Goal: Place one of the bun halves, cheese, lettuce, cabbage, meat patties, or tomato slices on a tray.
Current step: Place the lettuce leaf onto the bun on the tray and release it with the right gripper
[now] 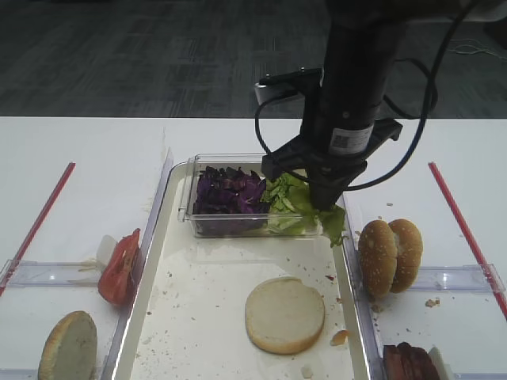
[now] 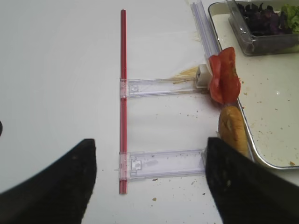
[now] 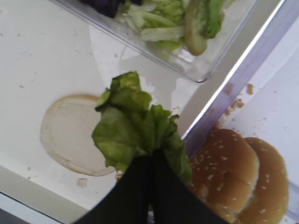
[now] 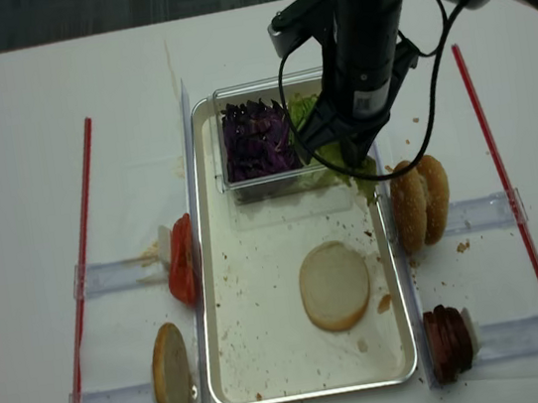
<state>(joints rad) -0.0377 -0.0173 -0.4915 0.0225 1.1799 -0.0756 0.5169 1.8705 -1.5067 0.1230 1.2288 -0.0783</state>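
White worktop [image 1: 95, 158]: metal tray [image 4: 227, 368] holding one cut-face bun half [image 1: 284, 314] and a clear tub [image 1: 194, 226] of cabbage [image 1: 230, 194]. Right gripper [image 3: 152, 161] closed on a lettuce leaf [image 3: 135, 128], above the tray's right edge. Left gripper [image 2: 149, 175] spread wide, holding nothing.

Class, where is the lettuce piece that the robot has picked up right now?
The lettuce piece hangs pinched in the right hand, above the tray's right rim, between the clear tub and the seeded buns.
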